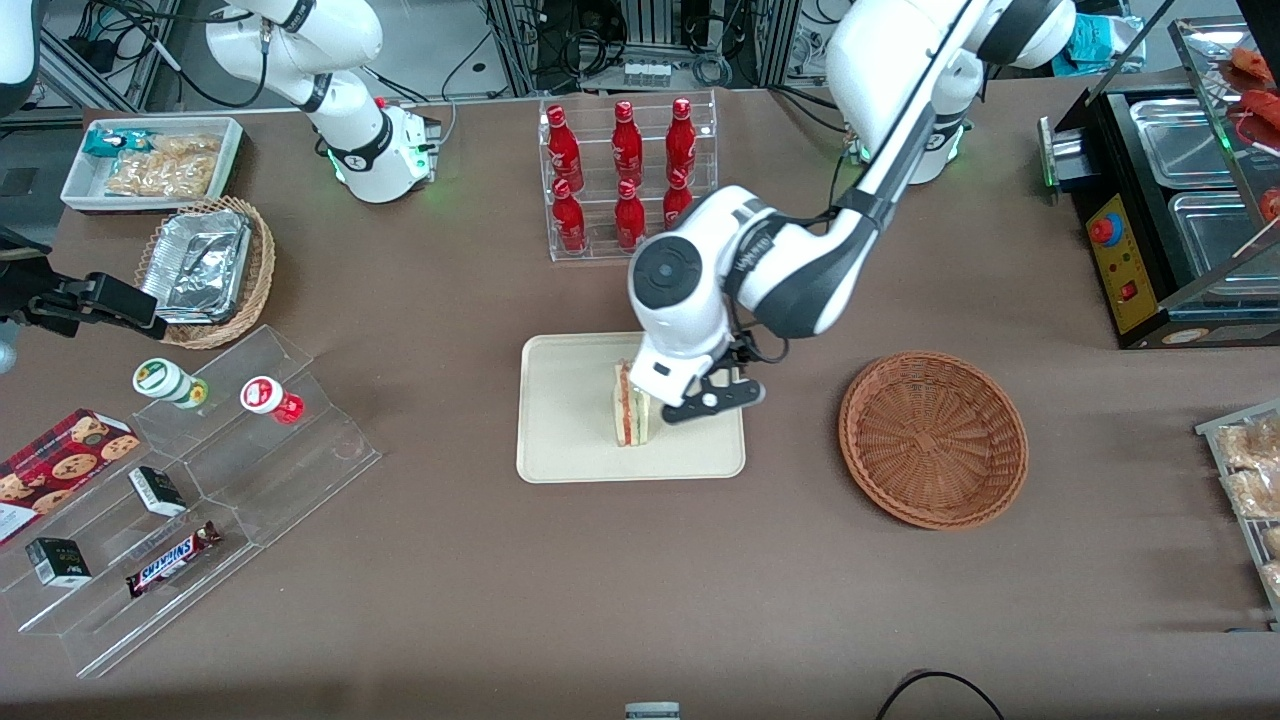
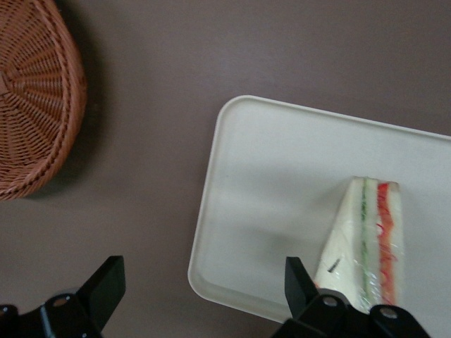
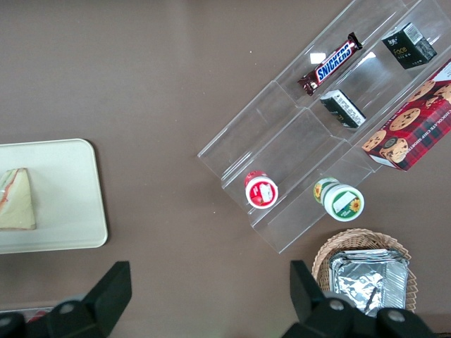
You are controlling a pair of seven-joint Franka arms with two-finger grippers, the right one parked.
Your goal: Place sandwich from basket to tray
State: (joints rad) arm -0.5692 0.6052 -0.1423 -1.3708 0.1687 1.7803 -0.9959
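Sandwich (image 1: 632, 405) stands on the tray (image 1: 560, 440) in the front view, the wicker basket (image 1: 933, 437) bare toward the working arm's end of the table (image 1: 600, 600). Gripper (image 1: 712, 398) hovers just beside it. Wrist view: gripper (image 2: 204, 296) fingers spread wide, gripping nothing, sandwich (image 2: 366, 243) lying free on the tray (image 2: 268, 176). Placement looks done; only retreat remains.

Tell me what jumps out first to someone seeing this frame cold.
The working arm's tool hangs open over the tray, its fingers spread wide and holding nothing. The sandwich stands on that tray right beside the tool, showing red and green filling. The basket sits empty, toward the working arm's end of the table.
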